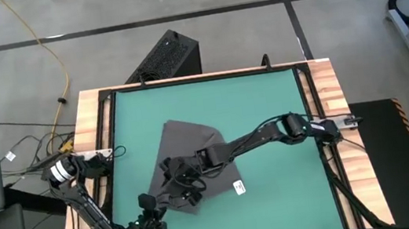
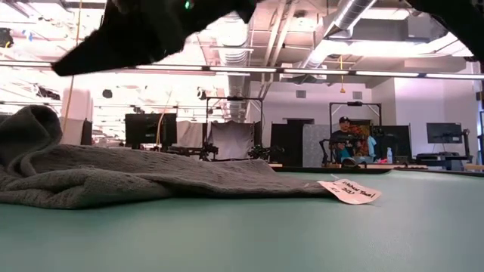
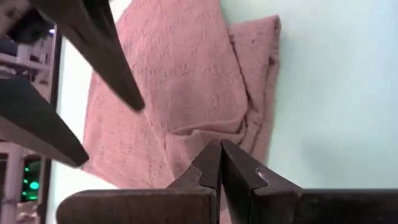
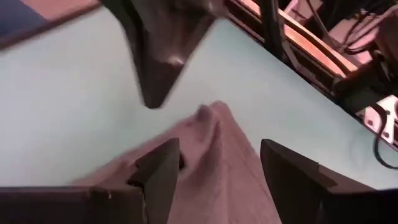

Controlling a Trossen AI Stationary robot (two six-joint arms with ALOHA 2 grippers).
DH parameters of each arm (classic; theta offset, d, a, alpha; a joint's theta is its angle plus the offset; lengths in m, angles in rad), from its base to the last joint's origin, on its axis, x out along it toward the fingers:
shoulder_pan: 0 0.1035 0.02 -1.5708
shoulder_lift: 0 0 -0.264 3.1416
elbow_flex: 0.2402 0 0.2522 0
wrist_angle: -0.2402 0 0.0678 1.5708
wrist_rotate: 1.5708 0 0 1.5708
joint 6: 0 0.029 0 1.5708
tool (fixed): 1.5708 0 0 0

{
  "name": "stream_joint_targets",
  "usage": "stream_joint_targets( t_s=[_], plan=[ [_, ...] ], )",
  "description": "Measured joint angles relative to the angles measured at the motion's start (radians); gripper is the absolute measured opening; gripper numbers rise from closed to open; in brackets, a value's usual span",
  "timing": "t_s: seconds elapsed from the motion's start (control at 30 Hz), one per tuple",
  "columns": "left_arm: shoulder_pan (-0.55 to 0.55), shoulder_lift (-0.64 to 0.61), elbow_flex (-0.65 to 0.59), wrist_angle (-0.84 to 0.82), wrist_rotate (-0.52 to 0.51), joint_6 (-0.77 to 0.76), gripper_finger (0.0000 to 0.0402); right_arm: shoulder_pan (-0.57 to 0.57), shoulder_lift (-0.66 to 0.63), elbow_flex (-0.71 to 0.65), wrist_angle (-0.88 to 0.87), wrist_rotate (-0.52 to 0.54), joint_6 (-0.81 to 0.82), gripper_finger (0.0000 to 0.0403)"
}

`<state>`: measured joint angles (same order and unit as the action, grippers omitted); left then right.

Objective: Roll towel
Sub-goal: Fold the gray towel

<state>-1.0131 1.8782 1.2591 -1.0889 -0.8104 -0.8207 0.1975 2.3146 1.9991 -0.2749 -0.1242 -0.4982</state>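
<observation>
The dark grey towel (image 1: pixel 191 149) lies crumpled on the green tabletop (image 1: pixel 267 106), left of its middle. A folded ridge (image 4: pixel 211 121) rises at its near left part, and its small white label (image 2: pixel 349 191) lies flat on the table at the near right corner. My right gripper (image 4: pixel 217 149) hangs open just above that ridge, one finger on either side and clear of the cloth. My left gripper (image 3: pixel 219 155) is shut, nothing visible between its fingers, above the towel's near left edge, close to my right gripper (image 1: pixel 171 174).
A wooden border (image 1: pixel 329 114) with a dark rail frames the green tabletop. The green surface to the right of the towel and beyond it is bare. A black box (image 1: pixel 167 56) stands on the floor past the far edge. A person (image 2: pixel 345 143) sits far back in the room.
</observation>
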Motion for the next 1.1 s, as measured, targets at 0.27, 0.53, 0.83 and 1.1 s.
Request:
stream_joint_targets(
  t_s=[0.27, 0.53, 0.83, 1.1],
  plan=[
    [0.033, 0.008, -0.027, 0.043, 0.011, 0.050, 0.0000, 0.057, -0.085, -0.001, -0.279, 0.092, 0.001, 0.0250],
    [0.039, 0.010, -0.058, 0.131, -0.043, 0.101, 0.0000, 0.103, -0.105, -0.041, -0.569, 0.160, 0.208, 0.0249],
    [0.032, 0.010, -0.057, 0.128, -0.027, 0.075, 0.0000, 0.104, -0.107, -0.293, -0.511, 0.278, 0.403, 0.0248],
    [0.031, 0.010, -0.057, 0.118, -0.023, 0.052, 0.0000, 0.140, -0.125, -0.323, -0.480, 0.331, 0.422, 0.0247]
  ],
)
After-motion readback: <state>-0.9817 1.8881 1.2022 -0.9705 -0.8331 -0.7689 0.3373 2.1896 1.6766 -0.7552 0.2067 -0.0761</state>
